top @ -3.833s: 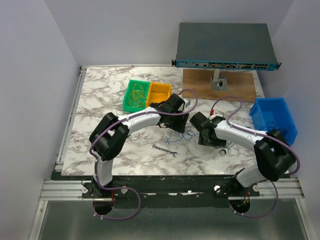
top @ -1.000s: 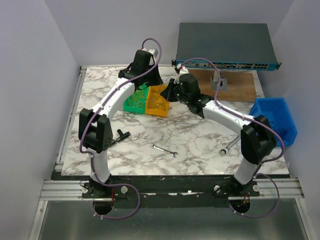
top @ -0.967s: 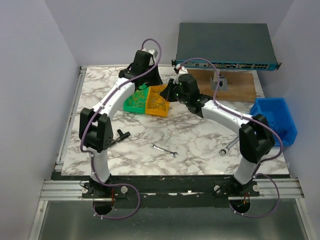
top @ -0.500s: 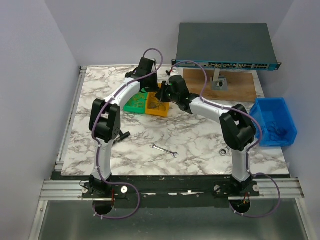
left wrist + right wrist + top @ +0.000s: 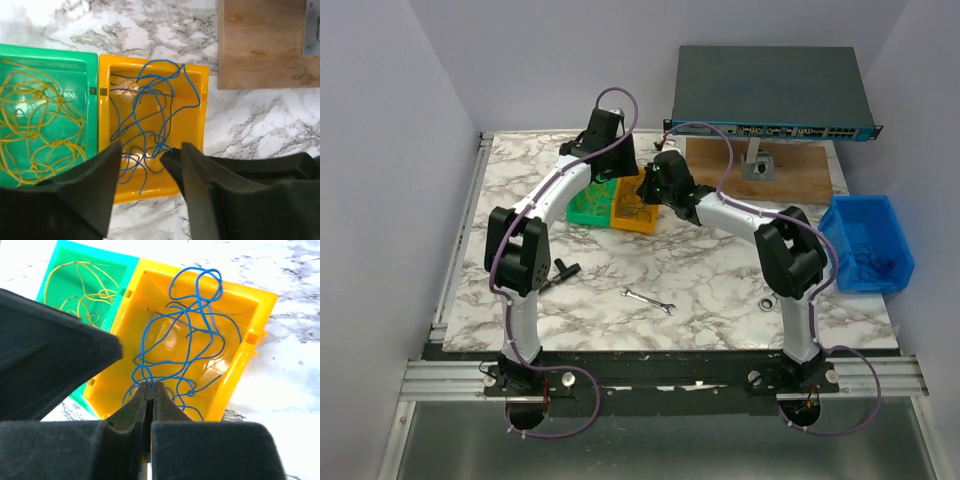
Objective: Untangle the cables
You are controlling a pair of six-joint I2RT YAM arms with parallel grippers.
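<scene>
Just parting the left gripper (image 5: 150, 148) over the orange bin (image 5: 202, 117), seemingly dropping the blue cable (image 5: 148, 95) in; keeping the right gripper (image 5: 150, 385) clamped on it; nearly sorted from the yellow cable (image 5: 35, 120)

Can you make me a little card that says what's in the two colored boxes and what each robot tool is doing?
yellow box: blue wires in a loose tangle inside
green box: yellow wires looped inside
boxes: side by side, touching
left tool: open, above the yellow box, holding nothing
right tool: shut, pinching the blue wires
wrench: lying on the table, nothing touching it
</scene>
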